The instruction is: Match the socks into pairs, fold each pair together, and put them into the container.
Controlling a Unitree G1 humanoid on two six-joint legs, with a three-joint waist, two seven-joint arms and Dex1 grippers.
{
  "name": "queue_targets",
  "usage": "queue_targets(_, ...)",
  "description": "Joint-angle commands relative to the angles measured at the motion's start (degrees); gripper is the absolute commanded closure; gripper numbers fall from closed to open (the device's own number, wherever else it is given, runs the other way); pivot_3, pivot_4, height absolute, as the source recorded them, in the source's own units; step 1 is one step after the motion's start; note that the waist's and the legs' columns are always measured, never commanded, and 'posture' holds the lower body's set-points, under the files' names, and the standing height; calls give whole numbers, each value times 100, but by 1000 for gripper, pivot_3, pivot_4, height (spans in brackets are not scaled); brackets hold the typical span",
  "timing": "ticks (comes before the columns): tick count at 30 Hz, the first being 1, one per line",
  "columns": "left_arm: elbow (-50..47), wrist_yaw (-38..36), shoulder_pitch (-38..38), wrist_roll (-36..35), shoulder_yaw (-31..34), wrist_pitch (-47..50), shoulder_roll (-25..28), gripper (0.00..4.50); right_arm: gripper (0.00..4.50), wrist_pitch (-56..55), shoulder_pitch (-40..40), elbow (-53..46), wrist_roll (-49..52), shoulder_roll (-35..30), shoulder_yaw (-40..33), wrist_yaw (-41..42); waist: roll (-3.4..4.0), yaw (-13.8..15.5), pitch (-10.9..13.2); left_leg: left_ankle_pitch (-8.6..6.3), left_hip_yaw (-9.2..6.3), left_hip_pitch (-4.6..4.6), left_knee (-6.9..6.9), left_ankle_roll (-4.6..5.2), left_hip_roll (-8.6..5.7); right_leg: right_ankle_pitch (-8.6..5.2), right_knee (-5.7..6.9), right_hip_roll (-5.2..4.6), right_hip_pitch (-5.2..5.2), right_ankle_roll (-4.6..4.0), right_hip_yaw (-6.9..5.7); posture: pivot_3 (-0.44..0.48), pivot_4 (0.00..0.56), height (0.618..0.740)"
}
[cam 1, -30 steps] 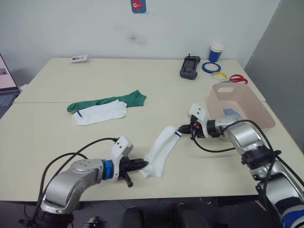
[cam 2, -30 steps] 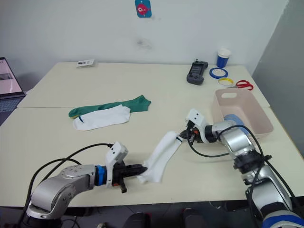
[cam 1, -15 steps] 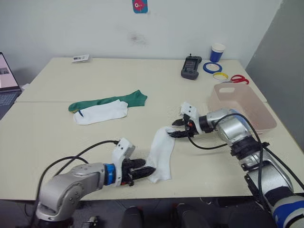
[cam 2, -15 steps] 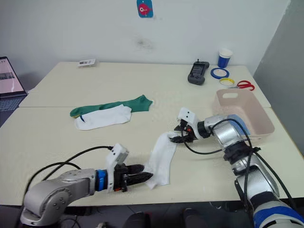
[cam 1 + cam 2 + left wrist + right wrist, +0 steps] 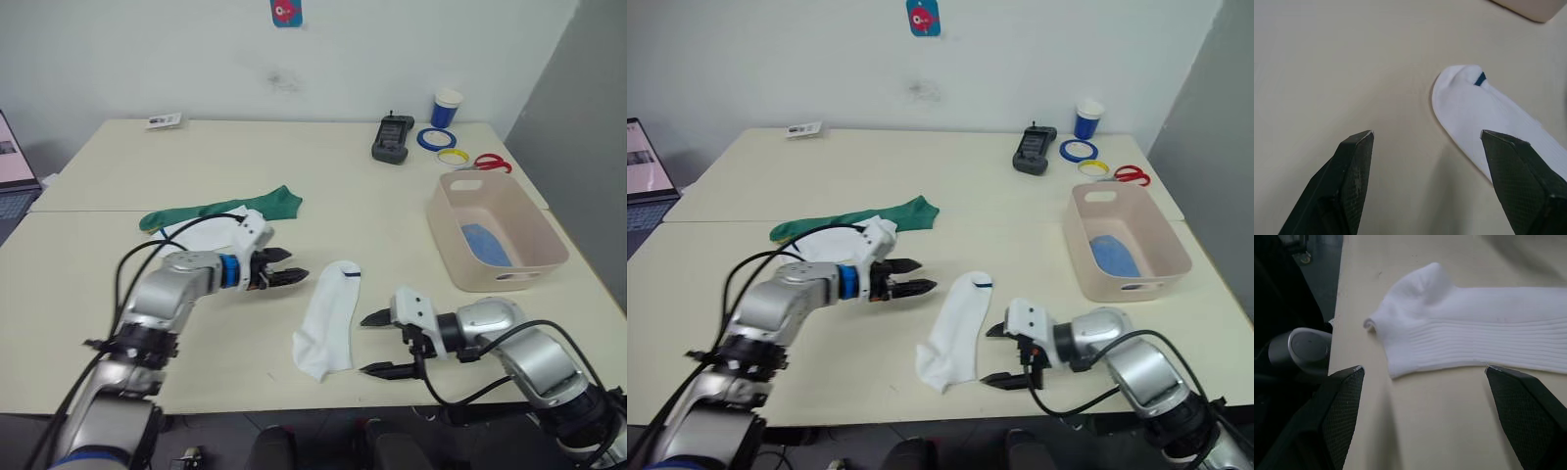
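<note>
Both tools have let go: the soft white ankle sock [image 5: 329, 318] now lies flat on the worktop [image 5: 392, 225], left tool [image 5: 286, 278] and right tool [image 5: 376, 345] gaping wide beside it, likely readied for pairing.

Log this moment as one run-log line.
left gripper: open, empty | right gripper: open, empty | white fabric sock: flat on table, between grippers | pale pink plastic bin: holds blue sock

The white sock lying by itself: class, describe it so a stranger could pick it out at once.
On the cream table, look toward the near edge, left of the pink container. The white sock lies stretched out alone between the open left gripper and right gripper, touching neither. Unlike the other white sock beside the green sock, nothing adjoins it.
</note>
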Motion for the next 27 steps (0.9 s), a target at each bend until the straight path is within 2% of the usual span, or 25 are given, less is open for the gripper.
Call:
queue_targets(1,705,-91,-472,357,-129,-625,-358,891,255,-362,-30,92,-299,97,325,-194,-1,-3,0,0,0,-1,0,0,2,0,1,4,-2,0,0,0,150,740)
queue_targets(5,1070,-312,-703,505,-208,-766,-757,891,255,-746,-212,427,-536,308,568,-292,-1,-15,0,0,5,-2,0,0,1,0,0,8,-1,0,0,0,150,740)
queue_targets(7,1142,-411,-687,644,-315,-804,-846,1277,212,-1032,-290,631,-774,392,700,-376,0,-19,0,0,4,-2,0,0,2,0,1,9,-1,0,0,0,150,740)
queue_targets(8,1166,-452,-676,704,-343,-825,-865,1515,405,-1122,-308,708,-850,417,734,-401,0,-17,0,0,4,-1,0,1,2,0,1,10,-1,0,-1,0,150,740)
queue_targets(10,1187,-538,-618,886,-453,-961,-844,2148,871,-1232,-334,825,-940,436,779,-406,-1,-17,0,0,2,-1,0,0,4,0,2,12,-1,0,-2,0,150,740)
queue_targets(17,937,-515,-379,1028,-350,-871,-776,4443,3408,-1511,-213,856,-977,321,699,-309,-2,-11,-1,0,3,2,0,0,4,0,3,11,1,0,-1,0,150,740)
queue_targets(20,816,-421,-284,1013,-228,-798,-682,4500,4474,-1572,-204,777,-860,218,576,-224,-2,-13,-1,0,3,3,1,0,4,0,3,10,3,0,-1,0,150,740)
queue_targets(22,478,-374,-82,933,-94,-624,-545,4500,4474,-1646,-213,679,-724,84,432,-105,-2,-20,-1,0,2,4,0,0,5,0,3,11,3,0,1,0,150,740)
queue_targets(27,-1375,91,1161,595,472,73,-161,4500,4474,-1972,-517,876,-351,-424,-13,565,-1,-67,-1,0,-9,11,-1,0,17,0,5,1,1,0,10,0,150,740)
